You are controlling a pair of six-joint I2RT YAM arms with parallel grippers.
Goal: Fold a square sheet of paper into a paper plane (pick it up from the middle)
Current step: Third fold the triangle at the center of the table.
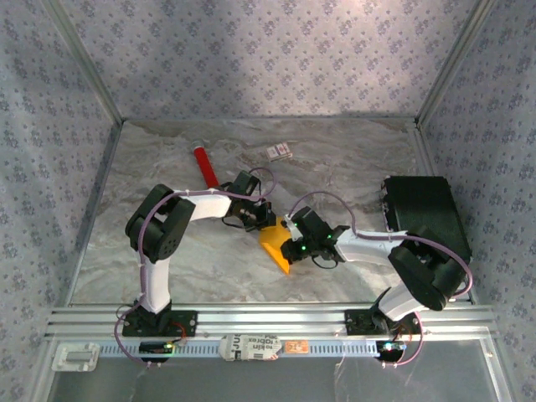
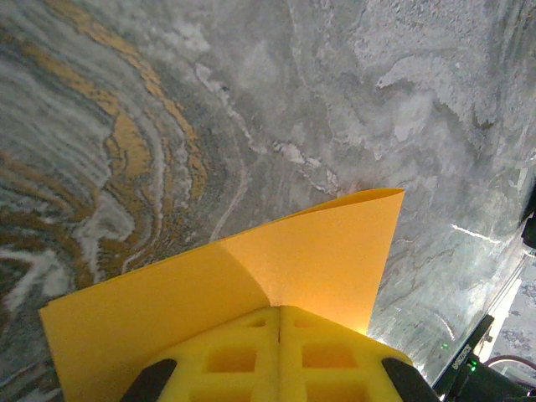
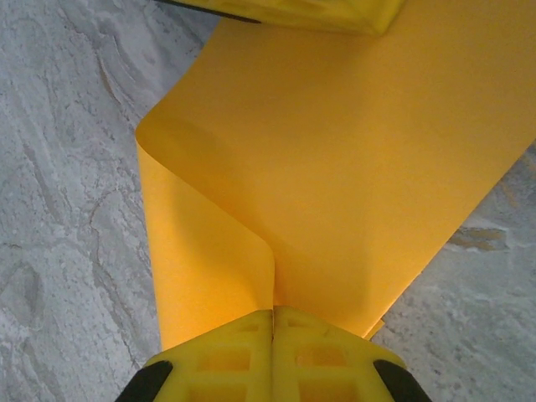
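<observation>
From above, the square sheet of paper [image 1: 277, 244] sits bent at frame centre; the left wrist view shows the left gripper [image 2: 279, 311] clamped on it at bottom centre, the right wrist view the right gripper [image 3: 274, 314] likewise, so an early fold seems in hand, needing edges brought together evenly.

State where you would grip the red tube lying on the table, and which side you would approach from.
Grip the red tube at mid-length, from above, jaws across its narrow width. It lies flat and slanted on the table with bare surface along both long sides, so there should be room to close on it; gripping it end-on would probably push it away.
</observation>
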